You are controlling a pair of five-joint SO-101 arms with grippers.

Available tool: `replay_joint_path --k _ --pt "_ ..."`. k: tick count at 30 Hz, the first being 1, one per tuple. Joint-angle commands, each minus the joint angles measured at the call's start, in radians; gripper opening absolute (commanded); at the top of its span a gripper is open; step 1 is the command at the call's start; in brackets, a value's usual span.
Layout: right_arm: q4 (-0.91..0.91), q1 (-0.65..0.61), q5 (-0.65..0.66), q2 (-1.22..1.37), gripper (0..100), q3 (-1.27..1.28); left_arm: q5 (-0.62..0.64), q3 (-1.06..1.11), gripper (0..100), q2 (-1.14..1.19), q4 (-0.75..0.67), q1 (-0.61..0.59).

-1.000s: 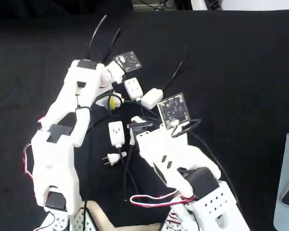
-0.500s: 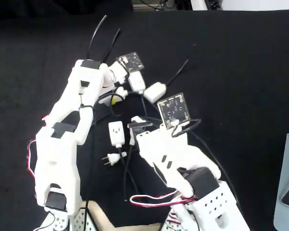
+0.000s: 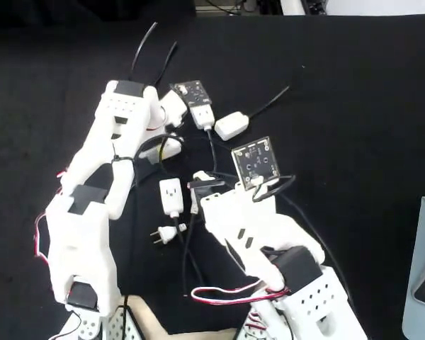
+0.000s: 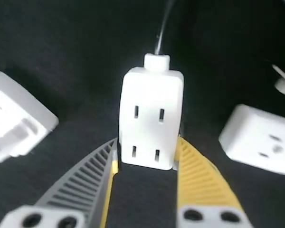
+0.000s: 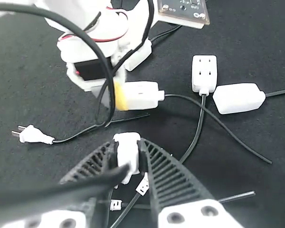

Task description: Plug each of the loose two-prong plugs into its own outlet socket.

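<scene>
The white four-slot outlet block (image 4: 152,114) lies face up on the black cloth (image 4: 61,42), cord end pointing away from the left gripper (image 4: 147,142). The gripper's grey and yellow fingers (image 4: 199,175) are clamped against the block's two long sides. The right gripper (image 5: 127,145) is closed, with a white plug body (image 5: 128,154) at its fingertips; a second plug (image 3: 163,234) lies loose just beside a separate outlet (image 3: 171,196).

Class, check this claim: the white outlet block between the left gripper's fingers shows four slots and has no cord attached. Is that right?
Not quite. The outlet block between the fingers of the left gripper does show four slots, but a dark cord leaves its far end, as the left wrist view shows.
</scene>
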Motion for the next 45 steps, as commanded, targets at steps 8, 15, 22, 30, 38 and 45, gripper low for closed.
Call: replay_joint_path --k 8,15,22,30,38,45 --pt "-0.015 0.012 -0.011 -0.002 1.1 -0.005 0.000 -0.018 3 -0.175 0.255 -0.038" --pt "-0.015 0.012 -0.011 -0.002 1.1 -0.005 0.034 0.226 3 -0.370 0.261 -0.076" --pt "-0.015 0.012 -0.011 -0.002 1.1 -0.005 0.078 0.739 3 -0.684 -0.017 -0.088" --pt "-0.023 0.012 -0.011 -0.002 1.1 0.010 0.196 1.047 3 -0.862 -0.219 -0.084" --pt "0.009 0.012 -0.005 -0.001 1.2 0.002 0.258 1.152 23 -0.878 -0.267 -0.116" --pt "0.008 0.012 -0.005 0.002 1.2 0.002 0.310 1.127 26 -1.065 -0.232 -0.194"
